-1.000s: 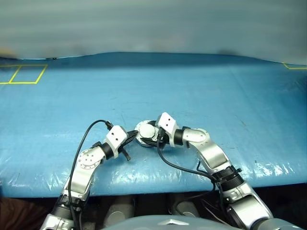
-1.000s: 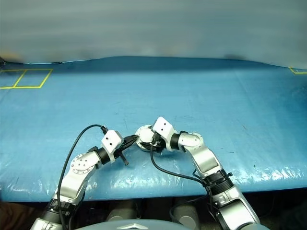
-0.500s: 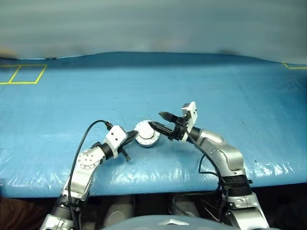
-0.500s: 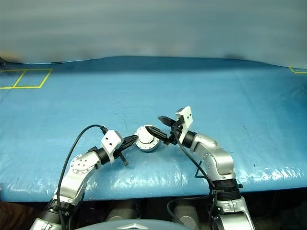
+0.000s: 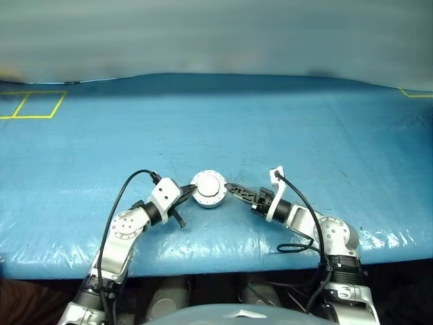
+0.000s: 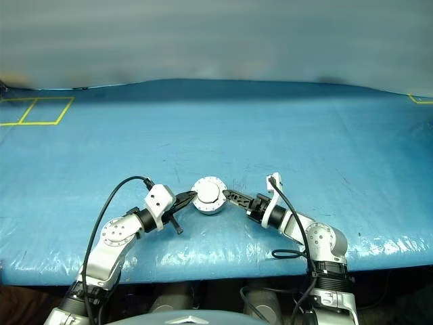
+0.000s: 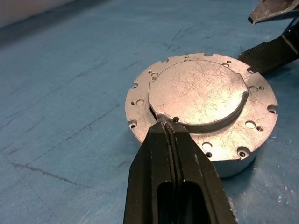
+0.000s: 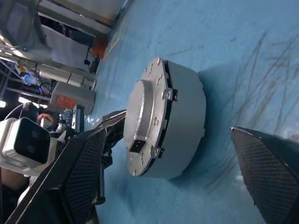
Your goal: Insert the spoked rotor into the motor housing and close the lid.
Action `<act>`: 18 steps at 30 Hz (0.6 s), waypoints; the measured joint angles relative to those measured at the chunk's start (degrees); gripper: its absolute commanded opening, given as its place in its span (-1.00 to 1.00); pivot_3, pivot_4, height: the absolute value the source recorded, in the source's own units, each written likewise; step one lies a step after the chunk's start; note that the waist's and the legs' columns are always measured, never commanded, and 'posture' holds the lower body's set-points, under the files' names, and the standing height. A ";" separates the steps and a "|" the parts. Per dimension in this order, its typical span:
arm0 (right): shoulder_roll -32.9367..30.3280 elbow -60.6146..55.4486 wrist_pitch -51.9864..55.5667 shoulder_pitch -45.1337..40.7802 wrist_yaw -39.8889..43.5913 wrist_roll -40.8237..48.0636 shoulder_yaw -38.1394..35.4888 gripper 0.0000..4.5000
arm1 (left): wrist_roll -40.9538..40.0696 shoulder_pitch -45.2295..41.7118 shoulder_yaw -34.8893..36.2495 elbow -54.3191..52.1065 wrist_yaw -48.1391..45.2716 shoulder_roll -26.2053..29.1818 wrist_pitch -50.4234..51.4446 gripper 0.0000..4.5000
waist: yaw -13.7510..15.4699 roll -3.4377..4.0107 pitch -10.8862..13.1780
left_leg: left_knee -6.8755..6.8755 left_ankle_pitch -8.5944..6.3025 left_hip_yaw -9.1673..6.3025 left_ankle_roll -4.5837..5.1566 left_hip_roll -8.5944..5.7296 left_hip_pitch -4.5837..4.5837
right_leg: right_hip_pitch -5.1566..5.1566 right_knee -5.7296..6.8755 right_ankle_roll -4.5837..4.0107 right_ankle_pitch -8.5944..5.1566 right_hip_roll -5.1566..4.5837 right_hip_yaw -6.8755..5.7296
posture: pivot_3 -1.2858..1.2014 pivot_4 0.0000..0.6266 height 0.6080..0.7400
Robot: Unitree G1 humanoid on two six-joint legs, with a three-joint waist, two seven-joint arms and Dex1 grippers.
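The motor housing (image 5: pixel 208 195) is a round silver can resting on the blue table, near its front edge. The lid (image 7: pixel 198 93) sits flat on top of it, plain grey face with a raised boss upward. The spoked rotor is hidden. My left gripper (image 5: pixel 186 194) is shut, and its tips rest on the lid's rim at the housing's left side (image 7: pixel 169 125). My right gripper (image 5: pixel 230 188) is open and lies low and level just right of the housing. Its fingers (image 8: pixel 81 177) stand one above the other beside the housing wall (image 8: pixel 184 126) without touching it.
The blue plastic-covered table (image 5: pixel 270 128) stretches far ahead and to both sides. Yellow tape squares (image 5: pixel 34 105) mark its far left corner, and a yellow tape line (image 5: pixel 416 93) the far right. The table's front edge (image 5: pixel 223 261) runs just below both grippers.
My right gripper has come off the top of the housing, rolled over, and drawn back to the right beside it, staying open. The left gripper and the housing have not moved.
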 measured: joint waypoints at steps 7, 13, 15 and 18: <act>2.43 1.90 0.01 -1.25 -0.87 0.22 0.22 0.98 | 0.07 0.03 -0.02 0.12 0.10 -0.02 -0.13 -1.00 | -0.06 0.01 -0.01 | 0.01 0.00 0.00 0.00 0.00 0.02 | 0.02 0.00 0.00 0.00 0.01 -0.01 | 0.03 -0.52 1.00; 3.36 4.77 -0.18 -2.31 -1.19 -0.59 1.28 0.26 | 0.13 0.08 -0.10 0.21 0.29 -0.01 -0.43 -1.00 | -0.05 0.02 -0.02 | 0.01 0.01 -0.01 0.00 0.00 0.02 | 0.02 0.00 0.07 0.04 0.02 -0.01 | 0.03 -0.52 1.00; 3.25 5.13 -0.12 -2.26 -0.86 -0.84 1.78 0.06 | 0.35 0.19 -0.06 0.31 0.43 0.06 -0.64 -1.00 | -0.05 0.03 -0.02 | 0.01 0.00 0.00 0.01 0.00 0.01 | 0.01 0.00 0.19 0.11 0.02 -0.01 | 0.03 -0.52 1.00; 3.43 5.18 -0.11 -2.37 -0.53 -0.14 1.28 -0.26 | 0.96 0.48 0.01 0.75 0.92 0.31 -0.86 -1.00 | -0.02 0.12 -0.07 | 0.02 0.01 -0.01 0.01 0.00 0.05 | 0.05 0.00 0.22 0.12 0.01 -0.02 | 0.03 -0.52 1.00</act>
